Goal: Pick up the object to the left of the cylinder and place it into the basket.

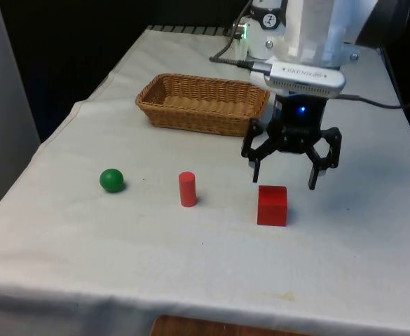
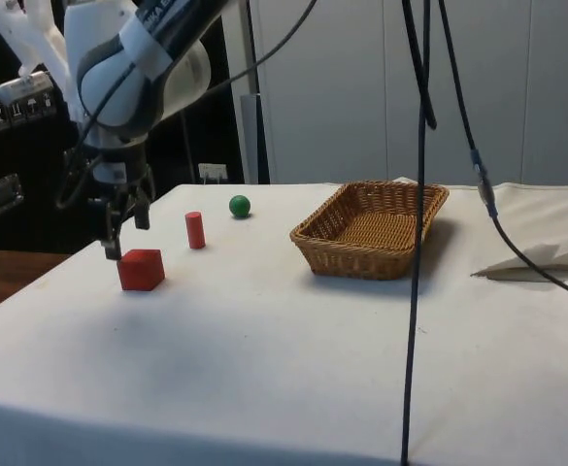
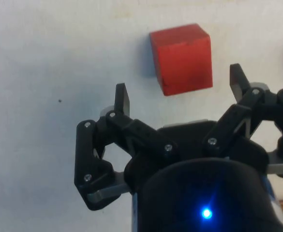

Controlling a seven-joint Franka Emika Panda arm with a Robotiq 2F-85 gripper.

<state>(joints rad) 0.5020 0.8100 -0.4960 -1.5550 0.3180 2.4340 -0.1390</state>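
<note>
While cylinder [image 1: 187,189] stands upright | green ball [image 1: 111,180] rests at its left

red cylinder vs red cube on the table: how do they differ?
Shape: the small red cylinder is a round upright peg, the red cube is a flat-faced block. Bulk: the cube looks wider and bulkier. Position: the open black gripper hovers just above the cube, while the cylinder stands apart. Both are red and rest on the white cloth.

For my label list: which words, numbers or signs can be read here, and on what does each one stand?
None can be read.
Grey band above the open black claw: a line of print, too blurred.
Red wooden cube, red cylinder, green ball, woven wicker basket: no text.
</note>
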